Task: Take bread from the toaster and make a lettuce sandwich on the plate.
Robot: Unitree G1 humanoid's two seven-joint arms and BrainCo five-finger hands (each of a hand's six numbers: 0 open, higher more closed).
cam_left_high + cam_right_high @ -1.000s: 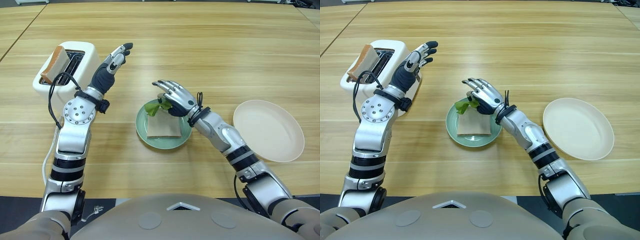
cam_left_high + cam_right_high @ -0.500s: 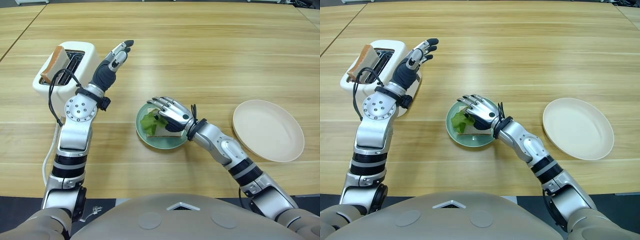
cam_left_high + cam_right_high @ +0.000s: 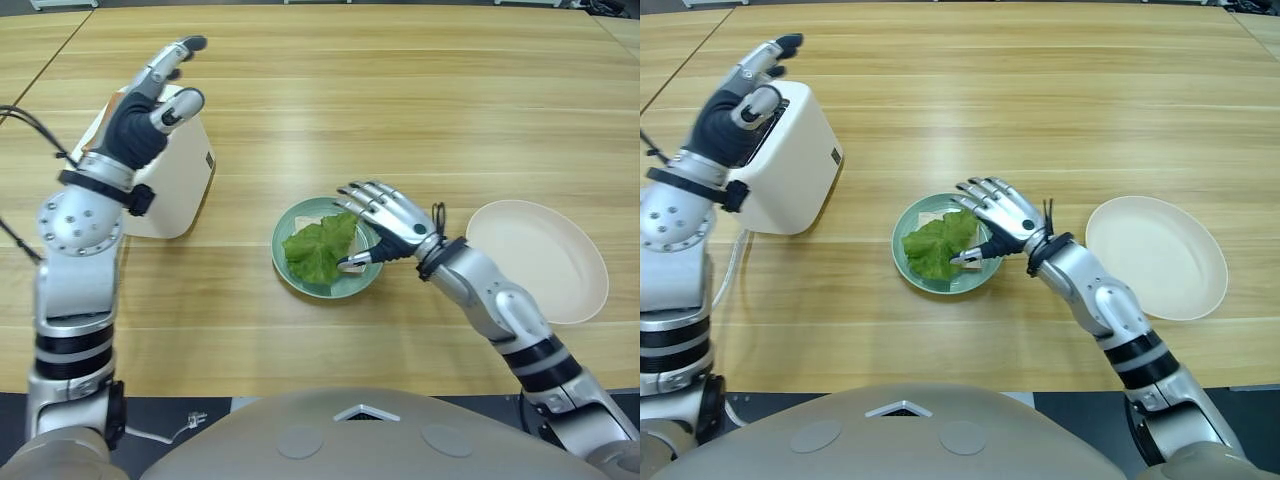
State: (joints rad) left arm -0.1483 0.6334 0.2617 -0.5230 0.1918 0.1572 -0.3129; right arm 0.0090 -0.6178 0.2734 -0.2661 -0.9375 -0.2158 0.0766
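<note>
A green lettuce leaf [image 3: 316,249] lies flat on the small green plate [image 3: 330,292], covering a bread slice whose pale corner [image 3: 309,212] peeks out at the far side. My right hand [image 3: 385,219] is at the plate's right rim, open with fingers spread and holding nothing; its thumb is over the plate's edge. The white toaster [image 3: 172,170] stands at the left. My left hand [image 3: 148,98] is raised over the toaster's top, open with fingers stretched, and it partly hides the slots and the bread in them.
A larger cream plate [image 3: 537,260] with nothing on it sits to the right, just behind my right forearm. The toaster's white cable [image 3: 737,262] runs down toward the table's near edge. Bare wooden table stretches beyond the plates.
My right hand let go of the lettuce, which now lies spread over the bread, and drew back to the right. My left hand swung left and up over the toaster.
</note>
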